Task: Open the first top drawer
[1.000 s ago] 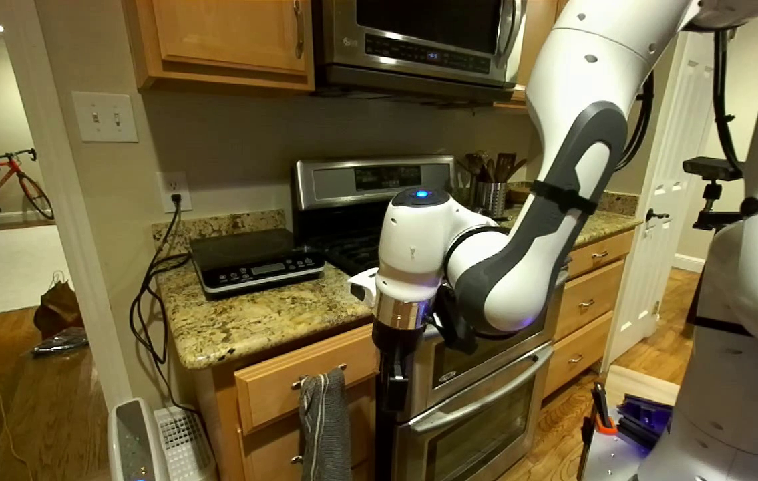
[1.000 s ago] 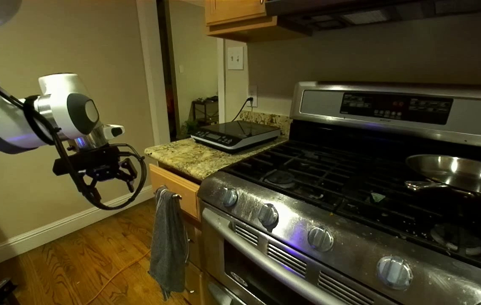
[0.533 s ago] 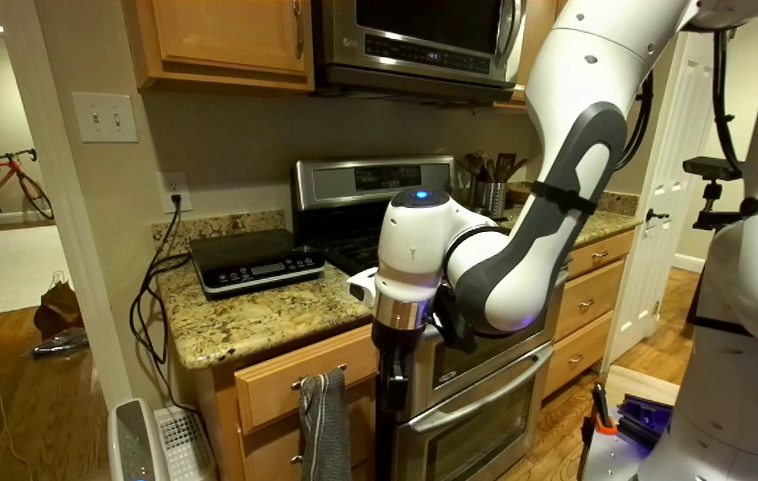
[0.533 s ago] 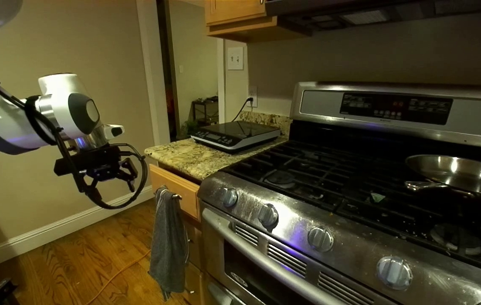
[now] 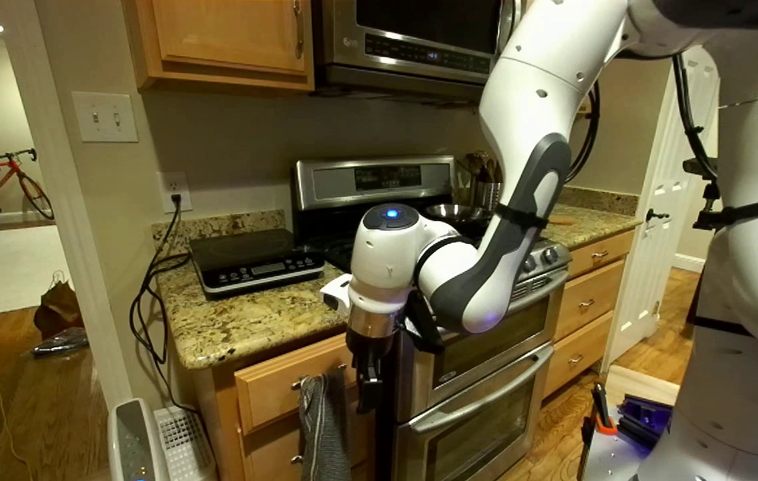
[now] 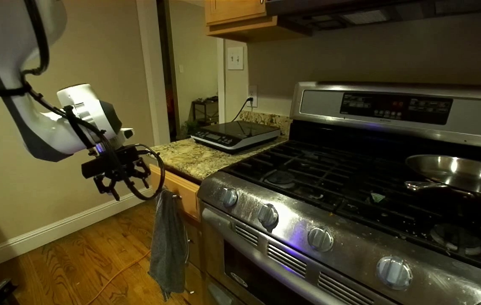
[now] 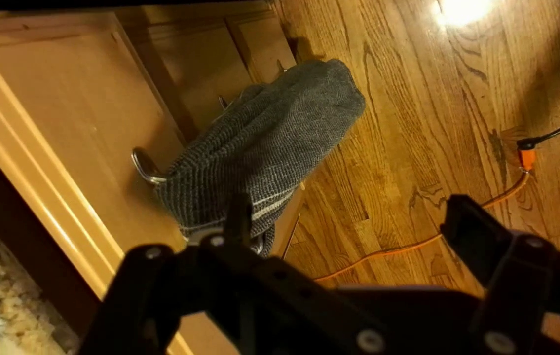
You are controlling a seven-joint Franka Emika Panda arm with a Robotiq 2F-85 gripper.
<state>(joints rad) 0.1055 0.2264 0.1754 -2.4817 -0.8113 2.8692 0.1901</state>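
Note:
The first top drawer [image 5: 272,394] is a honey-oak front under the granite counter; it shows in both exterior views [image 6: 187,197] and in the wrist view [image 7: 77,123]. Its inside and dividers are out of view. A curved metal handle [image 7: 144,167] sits on the front. A grey striped towel [image 7: 280,143] hangs over the handle and hides part of it. My gripper [image 7: 350,212] is open and empty, with its fingers wide apart. In an exterior view the gripper [image 6: 132,190] is in the air in front of the drawer, apart from the handle.
The granite counter [image 5: 272,321] with a black cooktop [image 5: 255,260] is above the drawer. The stainless oven [image 5: 472,427] stands beside it. An orange cord [image 7: 388,252] lies on the wood floor. A white appliance [image 5: 135,441] stands left of the cabinet. More drawers are below.
Over the last half second my arm and gripper have moved closer to the drawer and towel, and slightly lower in an exterior view. The drawer and towel have not visibly moved.

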